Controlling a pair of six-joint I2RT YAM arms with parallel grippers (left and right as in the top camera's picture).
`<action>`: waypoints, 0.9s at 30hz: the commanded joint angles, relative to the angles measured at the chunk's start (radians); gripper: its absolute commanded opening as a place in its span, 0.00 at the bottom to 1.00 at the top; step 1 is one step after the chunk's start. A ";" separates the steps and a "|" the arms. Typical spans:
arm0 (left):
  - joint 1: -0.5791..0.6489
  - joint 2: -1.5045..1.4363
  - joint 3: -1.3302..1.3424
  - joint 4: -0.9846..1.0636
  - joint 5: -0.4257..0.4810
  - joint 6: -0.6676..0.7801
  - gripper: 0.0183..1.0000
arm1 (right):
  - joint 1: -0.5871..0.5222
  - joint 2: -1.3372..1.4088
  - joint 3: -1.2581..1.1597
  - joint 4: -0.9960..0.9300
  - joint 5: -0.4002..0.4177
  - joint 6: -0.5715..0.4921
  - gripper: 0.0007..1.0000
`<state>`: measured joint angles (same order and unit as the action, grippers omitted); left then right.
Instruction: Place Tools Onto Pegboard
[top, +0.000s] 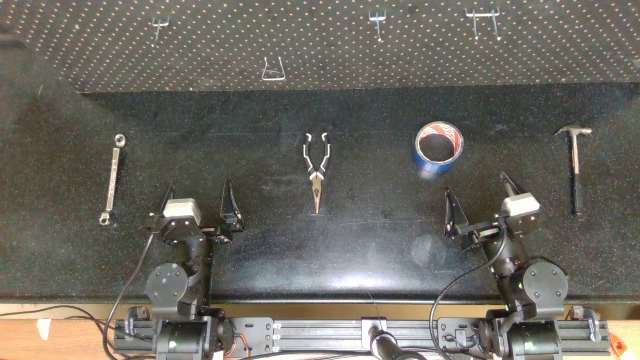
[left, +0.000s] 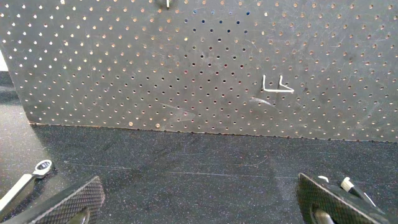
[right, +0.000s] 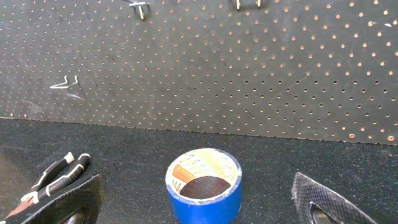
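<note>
Four tools lie on the black table: a silver wrench (top: 111, 179) at the left, pliers (top: 317, 168) with white handles in the middle, a blue tape roll (top: 438, 147) right of centre, and a hammer (top: 574, 165) at the far right. The pegboard (top: 320, 40) stands along the back with several metal hooks (top: 273, 69). My left gripper (top: 197, 201) rests open near the front, right of the wrench (left: 28, 180). My right gripper (top: 483, 198) is open too, just in front of the tape roll (right: 204, 185); the pliers' handles (right: 59, 174) show beside its finger.
A wire hook (left: 277, 86) hangs low on the pegboard between the arms. More hooks (top: 481, 20) sit high at the right and one (top: 160, 22) at the upper left. The table's front edge runs just ahead of the arm bases.
</note>
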<state>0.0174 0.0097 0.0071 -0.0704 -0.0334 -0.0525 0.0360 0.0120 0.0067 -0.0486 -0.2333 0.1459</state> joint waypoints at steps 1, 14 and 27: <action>0.004 -0.006 -0.002 -0.005 -0.018 0.009 1.00 | 0.007 -0.011 -0.003 -0.007 0.013 0.014 0.98; -0.003 0.337 0.193 -0.104 0.036 0.203 1.00 | 0.007 -0.011 -0.003 -0.007 0.013 0.014 0.98; 0.268 0.866 0.669 -0.727 -0.218 0.361 0.99 | 0.007 -0.011 -0.003 -0.007 0.013 0.014 0.98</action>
<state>0.2138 0.8154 0.6479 -0.7887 -0.2123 0.2665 0.0360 0.0082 0.0067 -0.0490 -0.2329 0.1463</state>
